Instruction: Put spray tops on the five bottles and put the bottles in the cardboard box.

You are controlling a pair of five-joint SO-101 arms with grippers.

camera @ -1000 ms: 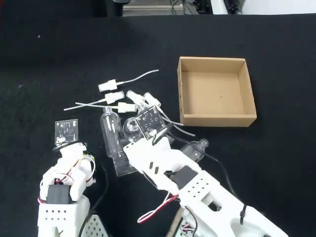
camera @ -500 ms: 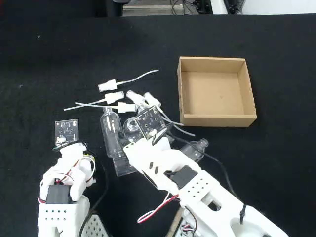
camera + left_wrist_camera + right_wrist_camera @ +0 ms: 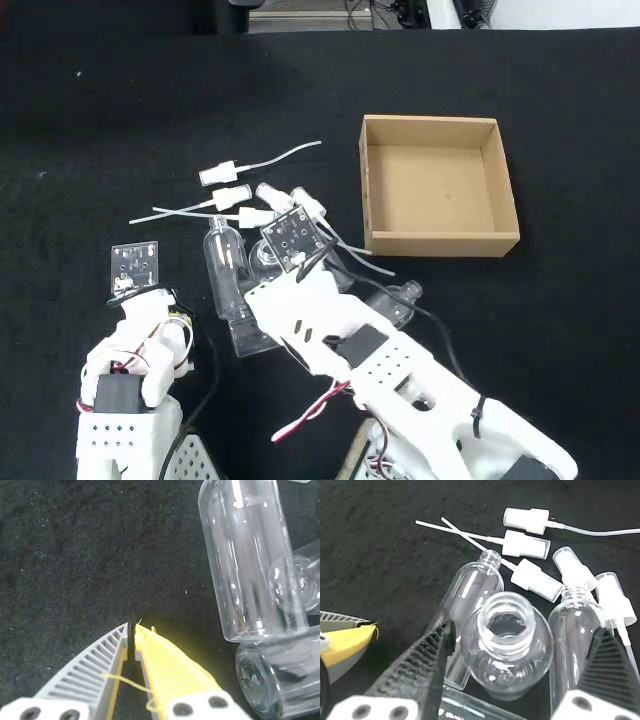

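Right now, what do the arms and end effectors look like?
The left arm and right arm are white plastic with black motors, red, white and black cables and a square black board at the wrist. The left end effector is ribbed, one side grey, one yellow; the right end effector is ribbed black.

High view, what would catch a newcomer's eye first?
The right gripper stands open around an upright, uncapped bottle in a huddle of clear bottles at mid-table. White spray tops lie loose just beyond them, and the box sits to their right with no bottles in it.
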